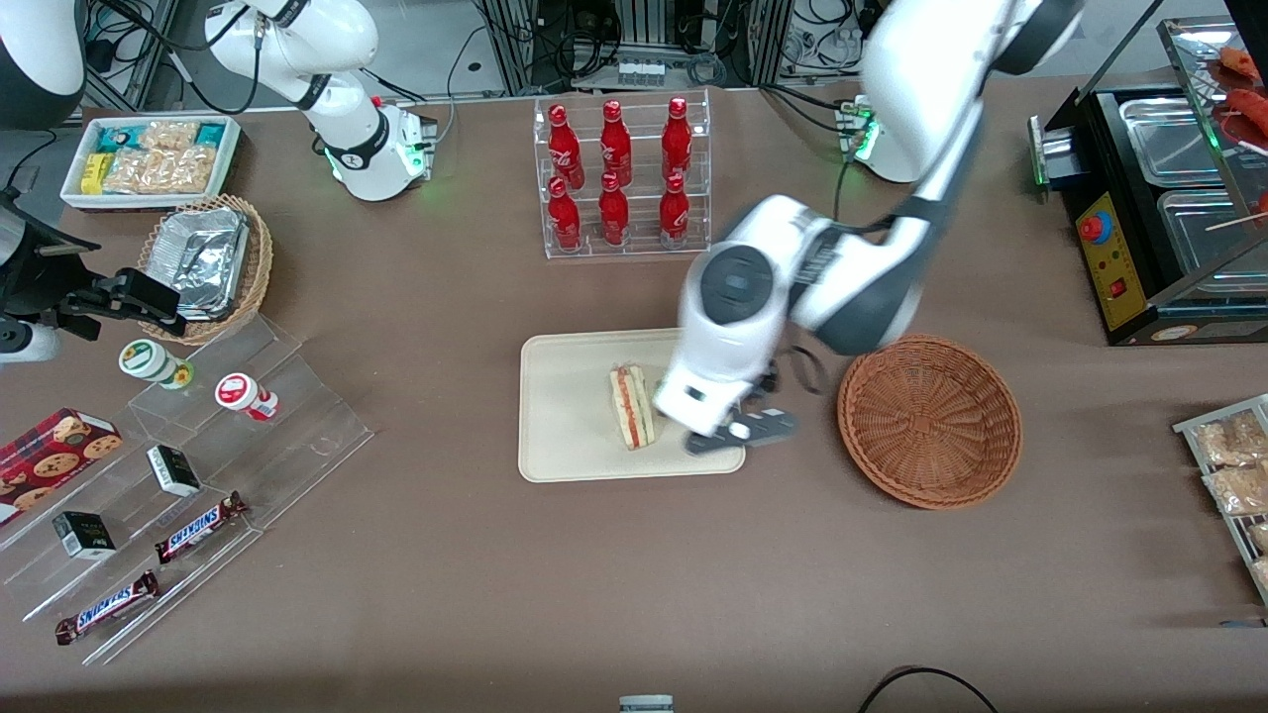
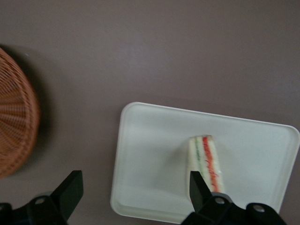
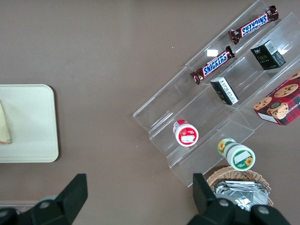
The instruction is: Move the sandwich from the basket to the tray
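Gripper (image 1: 743, 433) spread wide and holding nothing, over the tray's edge nearest the basket; the sandwich already lies on the tray.

Front view: the sandwich (image 1: 632, 406) rests on its side on the tray (image 1: 565, 416), just beside the gripper but apart from it, and the basket (image 1: 929, 420) stands bare toward the working arm's end. The placing looks done; what seems left is only to lift the arm clear. A rack of red bottles (image 1: 622, 176) stands farther from the camera, well apart from the tray, so nothing blocks a retreat.

Left wrist view: both fingers (image 2: 199, 187) stand far apart, the sandwich (image 2: 208, 159) sits on the tray (image 2: 150, 154), and the basket (image 2: 16, 117) is off to one side.

Right wrist view: only one end of the tray (image 3: 33, 126) shows, with snack shelves (image 3: 206, 98) well apart.
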Motion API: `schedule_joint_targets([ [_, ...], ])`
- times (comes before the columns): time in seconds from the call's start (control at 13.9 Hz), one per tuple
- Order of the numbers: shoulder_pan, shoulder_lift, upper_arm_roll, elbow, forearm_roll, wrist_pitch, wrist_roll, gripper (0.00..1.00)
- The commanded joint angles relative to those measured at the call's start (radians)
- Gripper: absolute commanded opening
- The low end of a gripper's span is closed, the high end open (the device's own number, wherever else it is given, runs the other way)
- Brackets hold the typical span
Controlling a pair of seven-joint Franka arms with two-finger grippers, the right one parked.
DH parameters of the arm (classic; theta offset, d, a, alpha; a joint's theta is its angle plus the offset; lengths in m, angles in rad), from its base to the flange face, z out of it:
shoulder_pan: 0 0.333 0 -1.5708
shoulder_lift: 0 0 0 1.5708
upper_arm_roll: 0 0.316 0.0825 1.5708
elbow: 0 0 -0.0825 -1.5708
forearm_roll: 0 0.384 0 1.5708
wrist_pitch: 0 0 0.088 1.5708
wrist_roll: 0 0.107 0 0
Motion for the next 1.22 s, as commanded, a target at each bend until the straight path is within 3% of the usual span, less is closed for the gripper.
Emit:
schedule_joint_targets([
  [0.0,0.099,-0.105,-0.011,-0.125,-0.025,-0.008,0.154,1.00],
  [0.58,0.347,-0.232,-0.010,-0.146,-0.054,-0.226,0.591,1.00],
  [1.15,0.421,-0.464,-0.002,-0.323,-0.054,-0.266,0.627,1.00],
])
